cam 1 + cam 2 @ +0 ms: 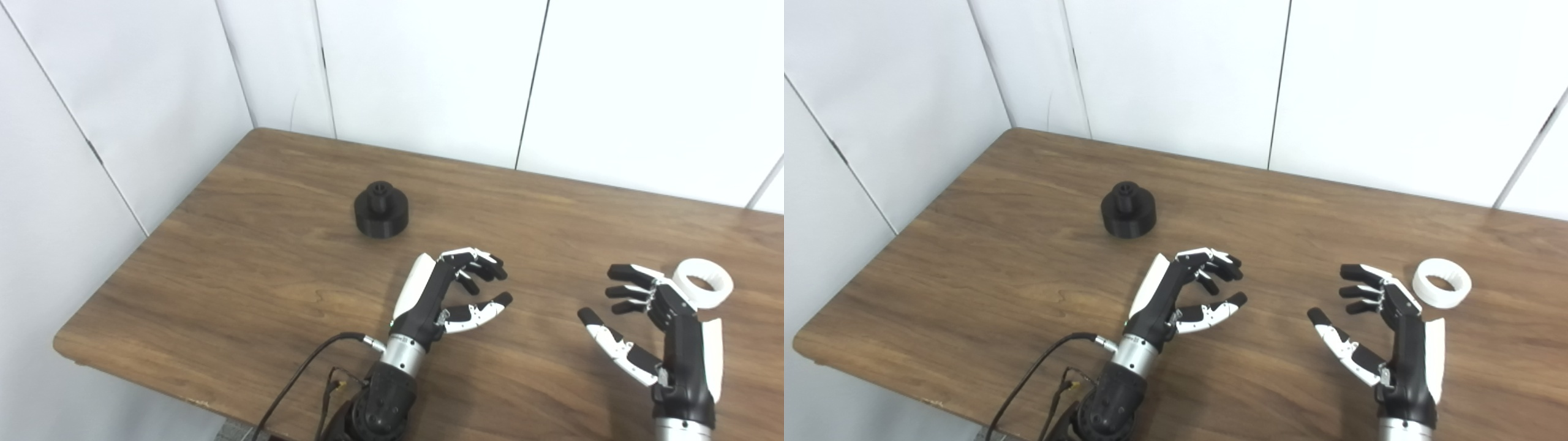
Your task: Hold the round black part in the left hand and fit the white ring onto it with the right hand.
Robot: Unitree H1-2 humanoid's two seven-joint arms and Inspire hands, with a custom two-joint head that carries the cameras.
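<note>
The round black part stands on the wooden table, a short cylinder with a small hub on top; it also shows in the right eye view. My left hand is open and empty, hovering near the table to the right of and nearer than the black part. The white ring lies flat on the table at the right. My right hand is open and empty, just left of and nearer than the ring, partly overlapping it in the left eye view.
White panel walls close the table's far and left sides. A black cable runs from my left wrist off the front edge.
</note>
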